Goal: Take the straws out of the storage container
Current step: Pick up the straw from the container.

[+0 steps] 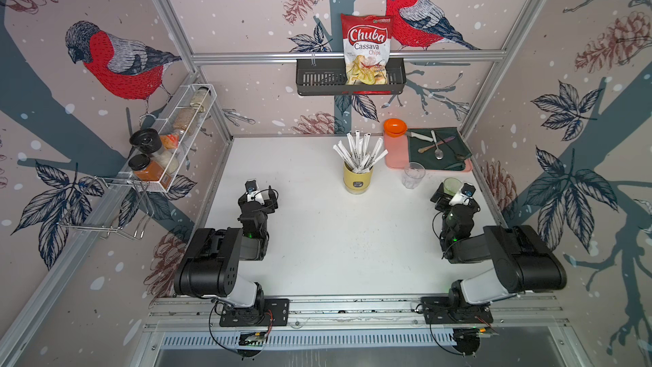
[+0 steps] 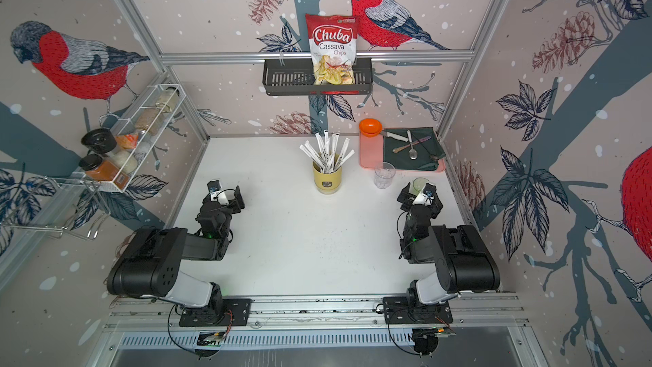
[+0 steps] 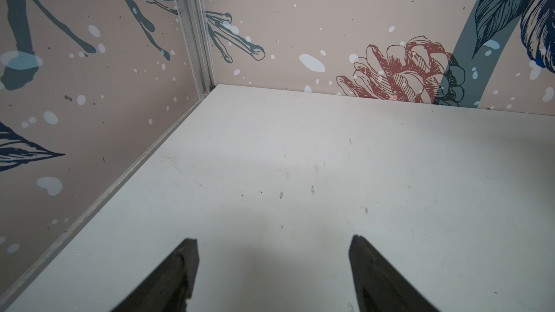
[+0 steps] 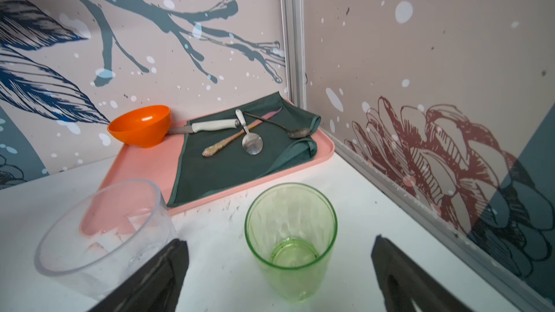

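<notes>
Right gripper (image 4: 279, 239): jaws wide, empty, green glass (image 4: 289, 241) just ahead; left gripper (image 3: 273, 238): jaws wide, empty, over bare table (image 3: 300, 160). Straws (image 1: 359, 151): fanned upright in yellow cup (image 1: 357, 180), upper middle of both top views, well apart from both grippers. Handling, as judged: come from above, pinch a bunch near the tops, lift straight; cup looks light, so brace it with the other gripper; avoid the clear glass (image 1: 412, 174) at its right in frame.

left claw (image 3: 273, 238) and right claw (image 4: 279, 239) both spread wide, holding nothing, tucked low.
</notes>
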`<state>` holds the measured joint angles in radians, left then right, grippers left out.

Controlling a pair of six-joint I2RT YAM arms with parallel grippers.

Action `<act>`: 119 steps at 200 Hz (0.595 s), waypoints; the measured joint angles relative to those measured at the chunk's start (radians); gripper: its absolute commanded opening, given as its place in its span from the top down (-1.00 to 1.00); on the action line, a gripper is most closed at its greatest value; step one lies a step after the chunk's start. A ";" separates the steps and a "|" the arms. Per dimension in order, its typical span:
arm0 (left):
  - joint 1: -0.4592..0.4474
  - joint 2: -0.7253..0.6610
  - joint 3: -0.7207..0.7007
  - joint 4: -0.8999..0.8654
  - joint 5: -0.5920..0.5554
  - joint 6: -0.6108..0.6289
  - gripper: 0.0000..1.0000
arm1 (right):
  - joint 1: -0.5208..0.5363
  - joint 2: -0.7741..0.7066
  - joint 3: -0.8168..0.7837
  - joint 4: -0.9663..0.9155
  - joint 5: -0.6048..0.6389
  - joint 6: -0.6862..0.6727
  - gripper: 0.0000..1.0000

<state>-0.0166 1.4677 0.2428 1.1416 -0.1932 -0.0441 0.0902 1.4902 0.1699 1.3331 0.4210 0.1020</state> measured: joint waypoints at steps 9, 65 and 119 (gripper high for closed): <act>-0.012 -0.058 0.017 -0.039 -0.006 0.005 -0.54 | 0.038 -0.040 -0.004 -0.017 0.039 -0.022 -0.96; -0.189 -0.332 0.143 -0.313 -0.079 0.025 -0.41 | 0.204 -0.427 0.208 -0.360 0.047 -0.073 -0.64; -0.396 -0.339 0.288 -0.590 -0.069 0.005 -0.36 | 0.232 -0.293 0.520 -0.738 -0.385 0.195 -0.09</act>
<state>-0.4129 1.1286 0.5312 0.5514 -0.2626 -0.0391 0.3222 1.1976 0.6895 0.5949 0.0357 0.2970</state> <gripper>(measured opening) 0.678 0.572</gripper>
